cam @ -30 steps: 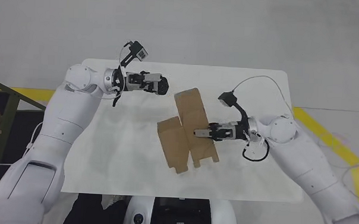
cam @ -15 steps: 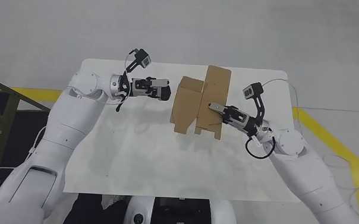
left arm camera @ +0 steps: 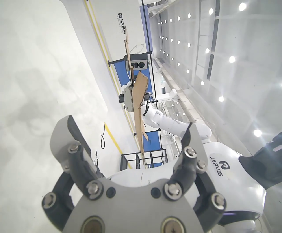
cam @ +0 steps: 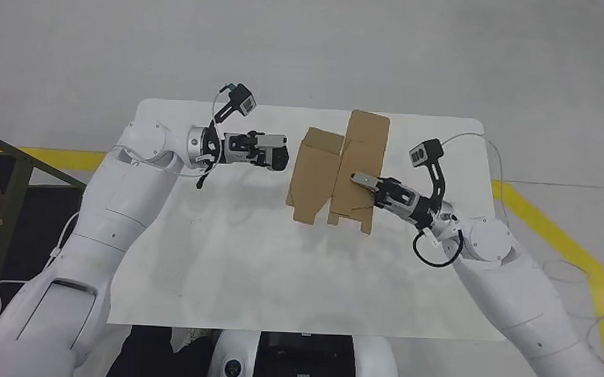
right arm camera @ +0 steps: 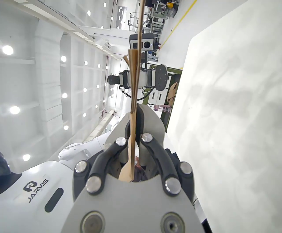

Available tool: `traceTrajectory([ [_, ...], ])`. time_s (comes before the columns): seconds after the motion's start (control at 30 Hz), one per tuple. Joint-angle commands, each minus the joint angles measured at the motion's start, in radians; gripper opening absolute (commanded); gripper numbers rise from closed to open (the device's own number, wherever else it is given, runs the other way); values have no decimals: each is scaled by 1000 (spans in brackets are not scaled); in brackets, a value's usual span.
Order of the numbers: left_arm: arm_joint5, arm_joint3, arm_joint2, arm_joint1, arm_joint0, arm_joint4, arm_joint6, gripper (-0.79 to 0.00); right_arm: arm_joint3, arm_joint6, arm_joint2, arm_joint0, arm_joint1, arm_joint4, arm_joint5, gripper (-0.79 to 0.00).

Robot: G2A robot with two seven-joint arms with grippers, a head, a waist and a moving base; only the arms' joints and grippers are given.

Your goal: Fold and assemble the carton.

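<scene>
A flattened brown carton (cam: 340, 170) is held up above the white table (cam: 229, 266), standing broadside to the top view. My right gripper (cam: 359, 180) is shut on its right panel; in the right wrist view the carton (right arm camera: 134, 88) runs edge-on between the shut fingers (right arm camera: 141, 123). My left gripper (cam: 279, 154) hangs a short way left of the carton, open, with nothing between its fingers (left arm camera: 75, 134). From the left wrist view the carton (left arm camera: 138, 103) shows edge-on, farther off, clear of that gripper.
The white table has bare surface in front of and beside the carton. A dark green frame (cam: 8, 168) stands off the table's left edge. Yellow floor lines (cam: 541, 222) run past both sides.
Over the last second the right gripper raised the carton a little higher above the table and swung it upright toward the back right. The left gripper shifted slightly toward it. Little differs in the last half second.
</scene>
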Motion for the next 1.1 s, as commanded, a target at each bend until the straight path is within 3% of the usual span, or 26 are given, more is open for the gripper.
traceTrajectory([
  [0.0,21,-18,0,-1,14,10,60,0,-5,-127,0,-3,-8,-34,22,-785],
  [0.27,46,-43,21,-11,33,40,156,0,-36,-360,-44,-3,-49,-7,77,-785],
  [0.57,43,-27,46,-31,29,23,227,0,-65,-595,-80,-29,-84,-150,102,-785],
  [0.8,71,-11,87,-48,8,45,239,0,-80,-667,-85,-47,-104,-193,114,-785],
  [0.9,73,2,106,-59,-4,48,256,-129,-82,-676,-84,-55,-111,-203,113,-785],
  [1.0,71,12,117,-66,-12,47,262,-332,-83,-685,-81,-62,-117,-216,111,-785],
  [1.07,70,20,124,-72,-17,47,263,-406,-82,-688,-80,-68,-123,-221,112,-785],
])
